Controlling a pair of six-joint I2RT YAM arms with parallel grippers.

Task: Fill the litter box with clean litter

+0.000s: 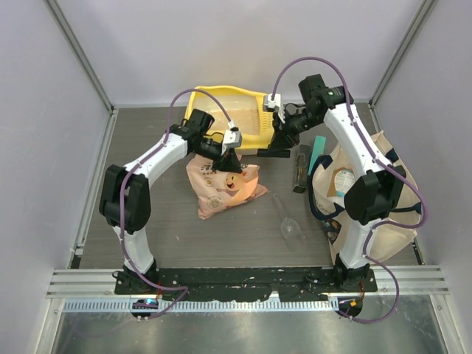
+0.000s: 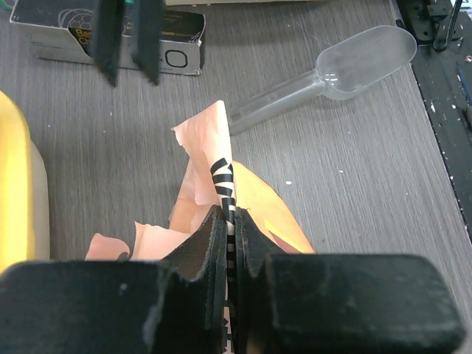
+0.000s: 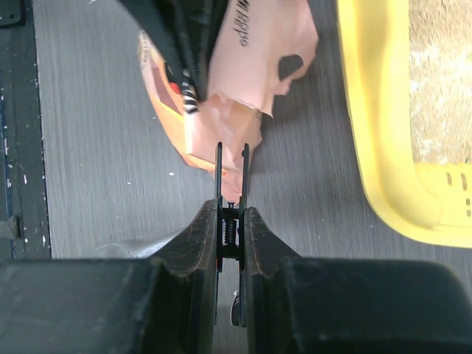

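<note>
**A:** Which step is in hand?

**B:** Opening, I'd judge. The left gripper (image 2: 230, 215) pinches the torn top of the litter bag (image 1: 225, 184). The bag lies at 6 o'clock of the litter box (image 1: 214, 96).

**A:** And the right gripper (image 3: 231, 214)?

**B:** Clamped on 1 thin black clip (image 3: 230, 228), at 2 o'clock of the bag. The next move calls for lifting and tipping toward 12.

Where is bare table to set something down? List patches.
Bare table lies in front of the litter bag, up to the near edge, and far left beside the litter box. The right side is crowded: clear scoop, dark box, tote.
</note>
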